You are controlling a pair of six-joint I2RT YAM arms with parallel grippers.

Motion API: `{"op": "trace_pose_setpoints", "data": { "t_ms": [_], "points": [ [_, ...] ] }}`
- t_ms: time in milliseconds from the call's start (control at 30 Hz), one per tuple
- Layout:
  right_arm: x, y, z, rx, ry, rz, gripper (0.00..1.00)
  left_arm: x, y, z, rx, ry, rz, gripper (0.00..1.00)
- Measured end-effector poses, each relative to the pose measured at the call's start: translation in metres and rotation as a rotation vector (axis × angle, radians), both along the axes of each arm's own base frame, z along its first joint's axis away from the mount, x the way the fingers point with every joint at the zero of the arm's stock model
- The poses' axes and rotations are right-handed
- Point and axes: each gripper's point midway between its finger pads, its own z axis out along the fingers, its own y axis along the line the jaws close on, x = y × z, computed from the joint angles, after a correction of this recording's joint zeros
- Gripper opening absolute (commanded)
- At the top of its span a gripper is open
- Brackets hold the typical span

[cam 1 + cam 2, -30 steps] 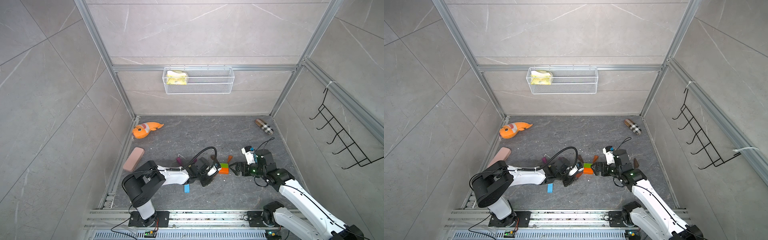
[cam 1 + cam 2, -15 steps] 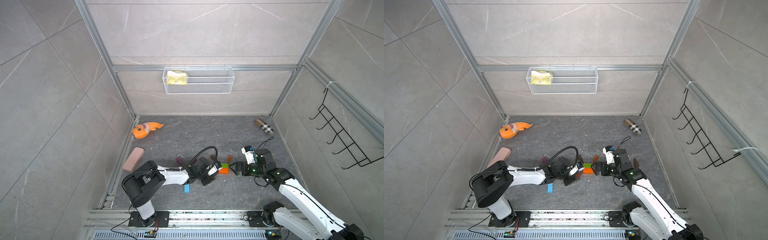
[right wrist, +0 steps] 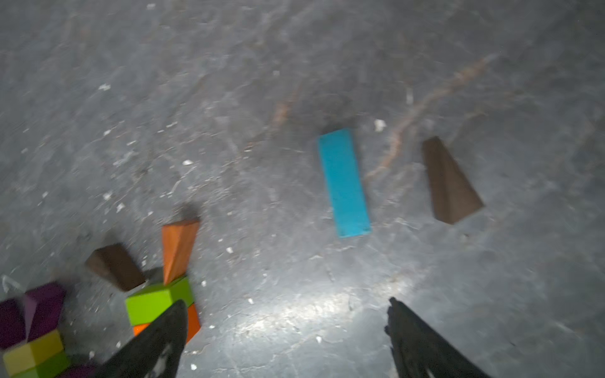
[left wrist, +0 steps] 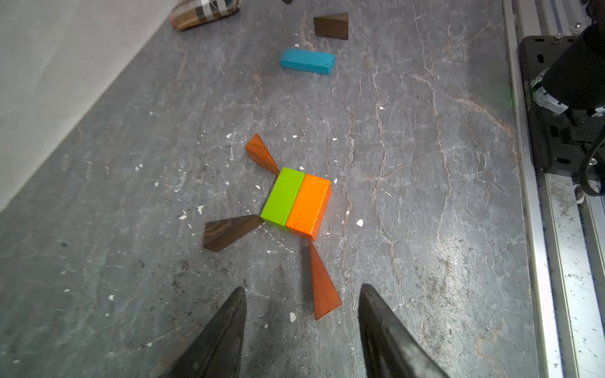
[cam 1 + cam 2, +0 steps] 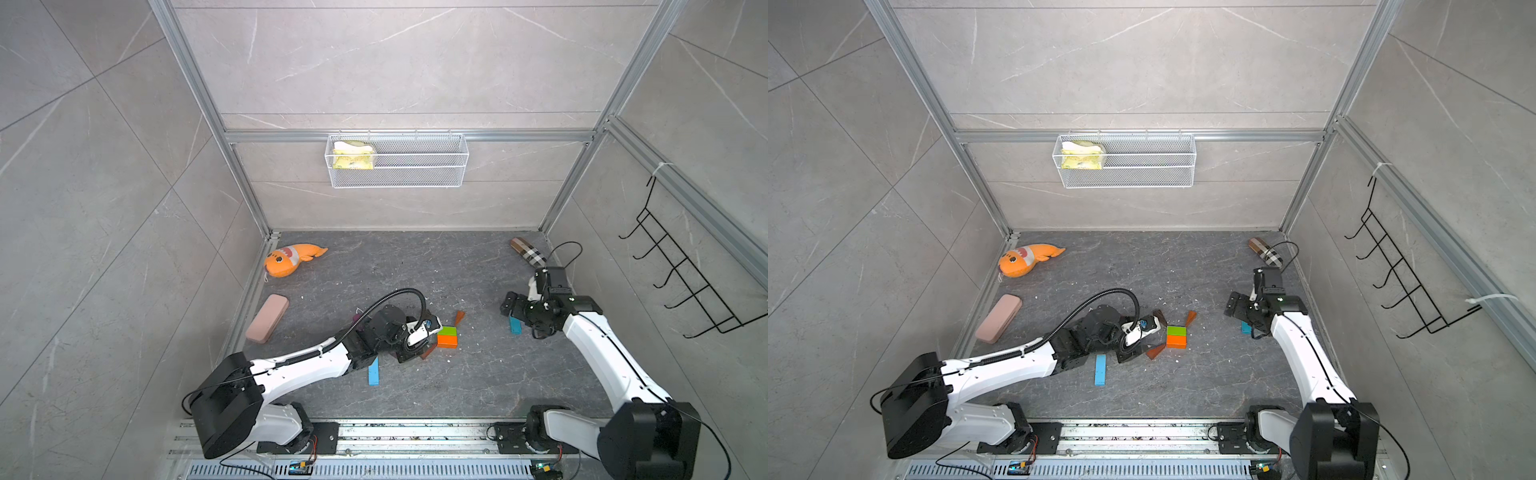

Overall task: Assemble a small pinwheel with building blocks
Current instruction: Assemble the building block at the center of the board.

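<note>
- A green brick (image 4: 284, 196) and an orange brick (image 4: 307, 206) are laid side by side, touching, near the middle of the floor (image 5: 415, 270).
- Three wedges are set with their tips at corners of that pair: an orange wedge (image 4: 260, 153), a dark wedge (image 4: 227, 230) and a reddish wedge (image 4: 322, 288).
- The left gripper (image 4: 302, 288) is held well above the reddish wedge, its jaws parted with nothing between them.
- A blue bar (image 3: 343, 181) and a brown wedge (image 3: 448, 183) are laid flat near each other ahead of the right gripper (image 3: 286, 301), whose jaws are spread wide and empty.
- A second blue bar (image 5: 373, 371), beside the left arm (image 5: 299, 370), is shown only in both top views.
- Some purple wedges (image 3: 42, 307) and a yellow block (image 3: 32, 350) are made out clearly only in the right wrist view, though blurred.
- A wire basket (image 5: 415, 174) is hung on the back wall (image 5: 395, 83); a yellow-white packet (image 5: 353, 156) is kept at one end, and both are seen only in the top views.
</note>
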Motion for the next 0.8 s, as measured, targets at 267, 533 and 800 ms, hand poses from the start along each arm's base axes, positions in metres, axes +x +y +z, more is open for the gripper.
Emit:
{"op": "trace_pose_setpoints", "data": {
  "t_ms": [267,533,800],
  "points": [
    [0.016,-0.075,-0.008,-0.138,0.152,-0.032,0.91,0.010,0.013,0.041,0.003,0.007,0.028,1.00],
    [0.029,-0.112,0.005,-0.302,0.181,0.188,0.87,-0.001,0.030,0.039,-0.077,0.156,0.013,1.00],
    [0.018,-0.101,-0.032,-0.195,0.224,0.223,0.68,-0.012,0.042,0.071,-0.145,0.078,0.005,1.00]
  ]
}}
